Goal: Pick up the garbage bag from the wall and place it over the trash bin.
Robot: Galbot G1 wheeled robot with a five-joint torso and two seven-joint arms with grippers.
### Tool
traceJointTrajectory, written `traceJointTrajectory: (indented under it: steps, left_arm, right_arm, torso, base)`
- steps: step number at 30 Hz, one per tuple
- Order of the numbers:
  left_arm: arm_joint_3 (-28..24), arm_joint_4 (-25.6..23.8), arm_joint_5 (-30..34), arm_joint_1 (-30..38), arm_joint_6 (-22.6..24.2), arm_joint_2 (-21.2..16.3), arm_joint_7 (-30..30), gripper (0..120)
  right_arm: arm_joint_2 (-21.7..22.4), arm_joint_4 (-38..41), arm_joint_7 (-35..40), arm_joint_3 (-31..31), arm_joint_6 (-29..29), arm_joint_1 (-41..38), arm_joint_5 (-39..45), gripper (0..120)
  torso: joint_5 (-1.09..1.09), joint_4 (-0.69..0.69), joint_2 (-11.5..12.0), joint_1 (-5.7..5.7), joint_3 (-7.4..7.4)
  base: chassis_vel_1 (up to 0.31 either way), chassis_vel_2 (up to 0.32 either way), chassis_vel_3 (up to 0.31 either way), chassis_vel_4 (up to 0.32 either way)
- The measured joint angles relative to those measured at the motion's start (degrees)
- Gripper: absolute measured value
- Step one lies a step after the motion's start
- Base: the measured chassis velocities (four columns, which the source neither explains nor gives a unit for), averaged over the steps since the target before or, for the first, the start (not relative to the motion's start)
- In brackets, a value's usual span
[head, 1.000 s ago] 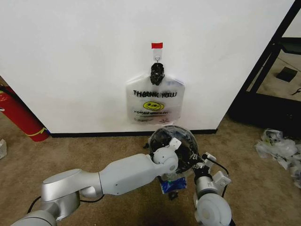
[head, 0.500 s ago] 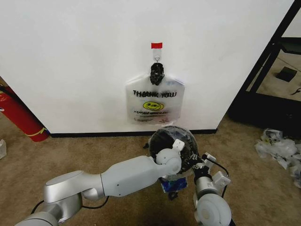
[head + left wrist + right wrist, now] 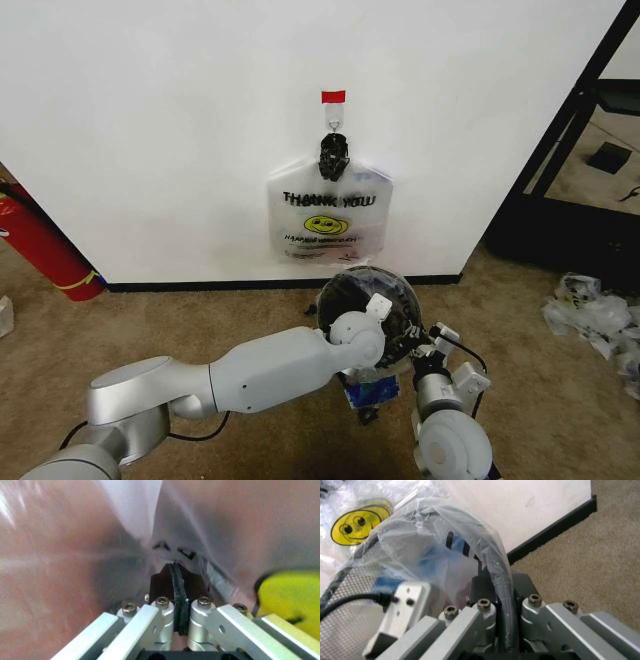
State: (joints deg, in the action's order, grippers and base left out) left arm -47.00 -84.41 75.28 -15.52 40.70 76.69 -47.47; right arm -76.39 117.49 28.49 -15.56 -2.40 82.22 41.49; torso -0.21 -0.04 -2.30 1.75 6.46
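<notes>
Both grippers are at the trash bin (image 3: 372, 300), which stands on the carpet (image 3: 200, 320) just in front of the wall (image 3: 150, 120). From the left wrist view, the left gripper (image 3: 178, 592) has its 2 dark pads pressed together, and translucent plastic film of a garbage bag (image 3: 75, 555) wraps all around it; a yellow patch of the print shows to one side. From the right wrist view, the right gripper (image 3: 501, 592) is clamped on the bin's black rim, with clear film of the same bag (image 3: 435, 536) draped over that rim and black mesh (image 3: 350, 592) beside it. In the head view the left arm reaches across from the left so its wrist sits over the bin's near rim, while the right arm comes up from below on the right side of the bin. A second bag (image 3: 328, 212) with black "THANK YOU" lettering and a yellow smiley hangs flat against the wall from a small hook (image 3: 333, 125) under a strip of red tape (image 3: 333, 96), directly above and behind the bin. A red fire extinguisher (image 3: 40, 245) leans at the wall far to the left, and a heap of clear plastic scraps (image 3: 595, 310) lies on the carpet well to the right.
</notes>
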Motion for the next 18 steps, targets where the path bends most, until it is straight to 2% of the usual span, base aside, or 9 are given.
traceJointTrajectory:
  steps: [5, 8, 11, 18]
  left_arm:
    - [0.02, -1.31, -0.26, 0.99, 0.93, -0.83, -1.32, 0]
    - [-1.51, -1.95, 4.89, 2.84, 1.4, -1.81, -3.72, 0]
    - [-1.51, -0.66, 7.57, 2.48, 1.41, -1.06, -4.21, 0]
    - [-2.5, 2.24, 8.77, 2.01, 1.49, 0.37, -4.1, 0]
  right_arm:
    - [0.11, -0.06, -0.1, -0.23, 0.26, 0.41, -0.3, 1]
    - [0.06, -0.32, -0.03, -0.2, 0.26, -0.05, -0.24, 1]
    - [-0.07, -0.46, 0.2, -0.13, 0.18, -0.39, 0.15, 1]
    - [-0.06, -0.53, 0.27, 0.23, 0.06, -0.32, 0.12, 1]
  torso:
    - [0.0, -0.01, 0.0, 0.0, 0.0]
    - [0.0, 0.01, 0.0, 0.0, 0.0]
    - [0.0, 0.01, 0.0, 0.0, 0.0]
    - [0.0, 0.0, 0.01, 0.0, 0.0]
  base:
    - [0.0, 0.0, 0.0, 0.0]
    - [0.0, 0.0, 0.0, 0.0]
    - [0.0, 0.0, 0.0, 0.0]
    - [0.0, 0.0, 0.0, 0.0]
